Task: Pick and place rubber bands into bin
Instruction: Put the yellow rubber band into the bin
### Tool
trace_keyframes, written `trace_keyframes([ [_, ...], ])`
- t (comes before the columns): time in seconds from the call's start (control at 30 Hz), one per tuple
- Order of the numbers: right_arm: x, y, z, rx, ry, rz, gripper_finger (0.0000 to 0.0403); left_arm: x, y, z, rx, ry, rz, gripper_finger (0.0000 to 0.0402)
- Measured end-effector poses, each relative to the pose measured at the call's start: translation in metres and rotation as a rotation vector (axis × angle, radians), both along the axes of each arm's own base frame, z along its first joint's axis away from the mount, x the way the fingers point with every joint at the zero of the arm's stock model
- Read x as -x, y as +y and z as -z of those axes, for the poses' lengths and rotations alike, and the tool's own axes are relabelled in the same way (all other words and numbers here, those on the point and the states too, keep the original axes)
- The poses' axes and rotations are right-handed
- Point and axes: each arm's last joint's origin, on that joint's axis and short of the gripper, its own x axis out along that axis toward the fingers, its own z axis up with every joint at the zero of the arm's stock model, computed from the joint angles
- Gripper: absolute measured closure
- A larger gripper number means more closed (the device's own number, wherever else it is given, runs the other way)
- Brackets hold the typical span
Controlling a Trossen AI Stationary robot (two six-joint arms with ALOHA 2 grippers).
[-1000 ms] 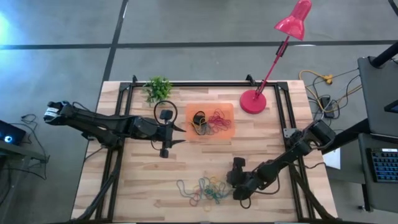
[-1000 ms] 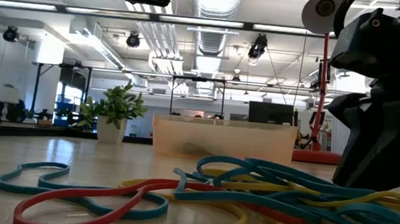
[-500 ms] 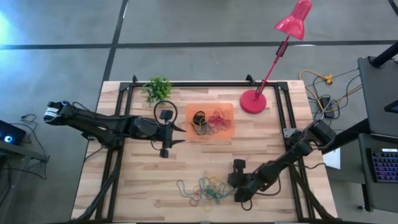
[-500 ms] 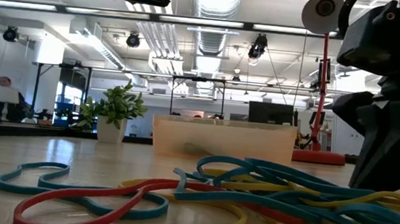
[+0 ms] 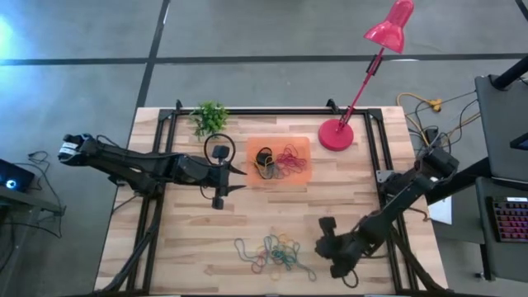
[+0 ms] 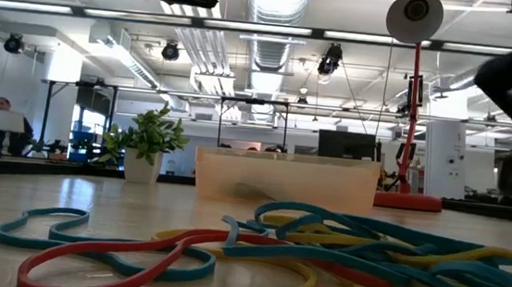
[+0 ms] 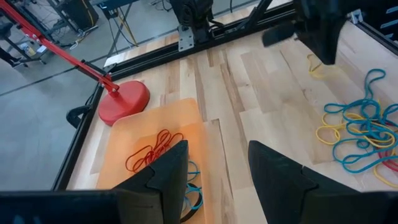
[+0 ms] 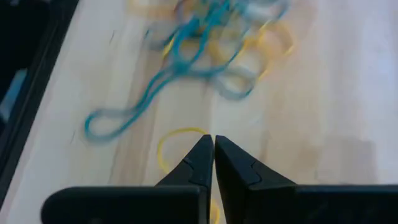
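At the near edge of the table, the right gripper (image 8: 214, 144) had snapped shut from part-open a second before and pulled back from the heap of thin coloured rubber bands (image 5: 276, 252). A yellow loop (image 8: 177, 146) lay at its closed tips; whether it was pinched, I cannot tell. Farther off, the left gripper (image 7: 214, 163) hung open and empty beside the shallow translucent orange plastic bin (image 5: 279, 162), which already held several bands.
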Motion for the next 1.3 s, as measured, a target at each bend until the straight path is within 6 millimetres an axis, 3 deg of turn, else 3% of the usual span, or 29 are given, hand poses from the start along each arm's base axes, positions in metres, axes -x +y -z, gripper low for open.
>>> trace_keyframes([
  [0.37,-0.007,-0.016,-0.015,0.168,-0.101,0.034,0.0395,0.0,0.0,0.0,-0.017,-0.004,0.009,0.0249],
  [0.8,-0.051,-0.05,-0.056,0.473,-0.248,0.07,0.0395,0.0,0.0,-0.001,-0.017,-0.006,0.008,0.0249],
  [1.13,-0.092,-0.11,-0.098,0.65,-0.244,0.192,0.0395,0.0,0.0,-0.001,-0.017,-0.01,0.008,0.0249],
  [1.3,-0.104,-0.151,-0.105,0.686,-0.209,0.285,0.0395,0.0,0.0,-0.001,-0.017,-0.01,0.007,0.0249],
])
